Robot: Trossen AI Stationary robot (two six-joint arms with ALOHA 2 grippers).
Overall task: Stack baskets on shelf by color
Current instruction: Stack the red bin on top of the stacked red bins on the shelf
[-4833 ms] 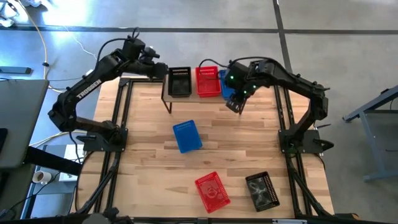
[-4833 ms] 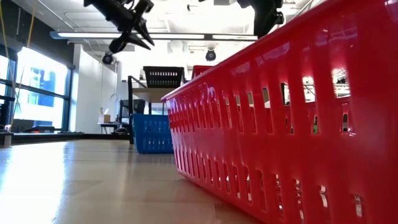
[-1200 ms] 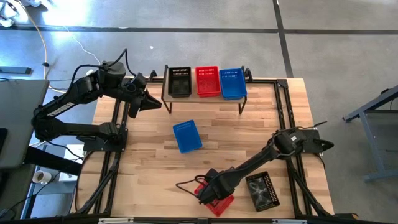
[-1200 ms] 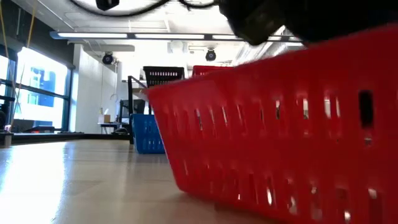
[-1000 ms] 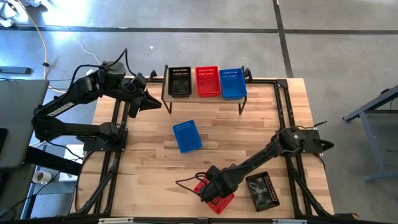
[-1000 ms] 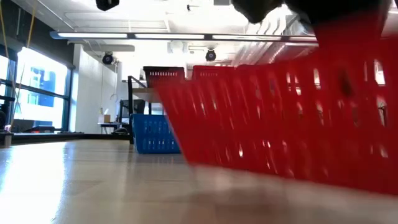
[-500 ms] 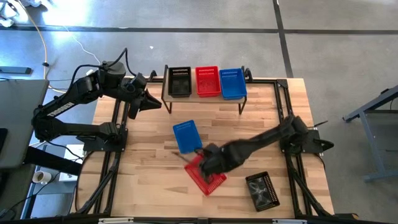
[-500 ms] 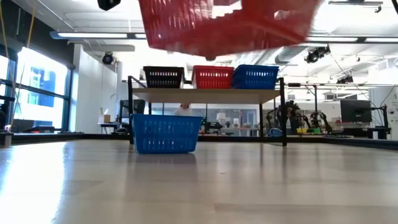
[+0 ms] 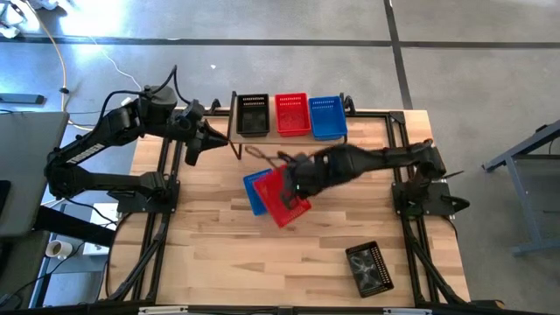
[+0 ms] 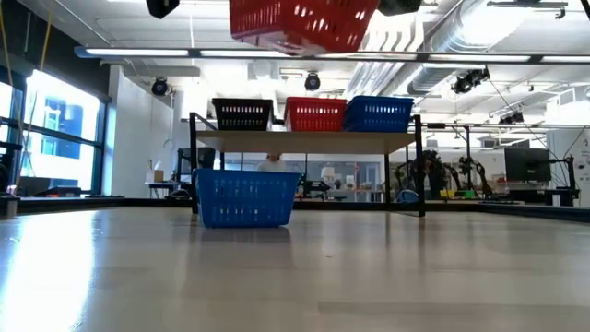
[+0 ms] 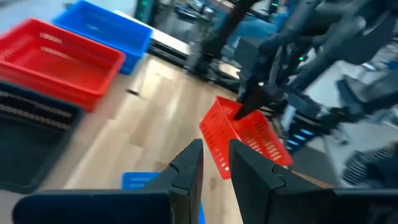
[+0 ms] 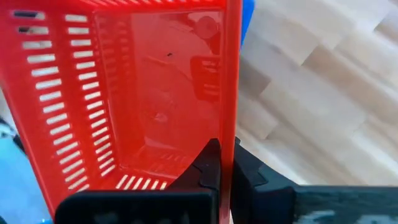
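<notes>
My right gripper (image 9: pixel 296 179) is shut on a red basket (image 9: pixel 282 199) and holds it high above the table, over a blue basket (image 10: pixel 244 196) that stands on the tabletop. The held red basket (image 11: pixel 245 134) also shows in the left wrist view. On the shelf (image 10: pixel 313 141) at the far edge stand a black basket (image 9: pixel 253 115), a red one (image 9: pixel 292 115) and a blue one (image 9: pixel 327 117) side by side. My left gripper (image 11: pixel 214 149) waits in the air left of the shelf, narrowly open with nothing between its fingers. My right gripper pinches one side wall of the red basket at its rim (image 12: pixel 231 127), one finger (image 12: pixel 210 163) inside the basket and one outside. The fingers come slanting down from above. The basket hangs tilted below them, clear of the table and of the blue basket.
A black basket (image 9: pixel 369 267) lies on the table at the near right. Bare wood stretches across the near left (image 9: pixel 210 254). The black frame rails (image 9: pixel 166 175) run along both sides of the table.
My right gripper has swung up and away from the near edge toward the shelf, carrying the red basket. The basket has left the tabletop and now hangs tilted over the blue basket. My left gripper has turned and moved toward the near edge.
</notes>
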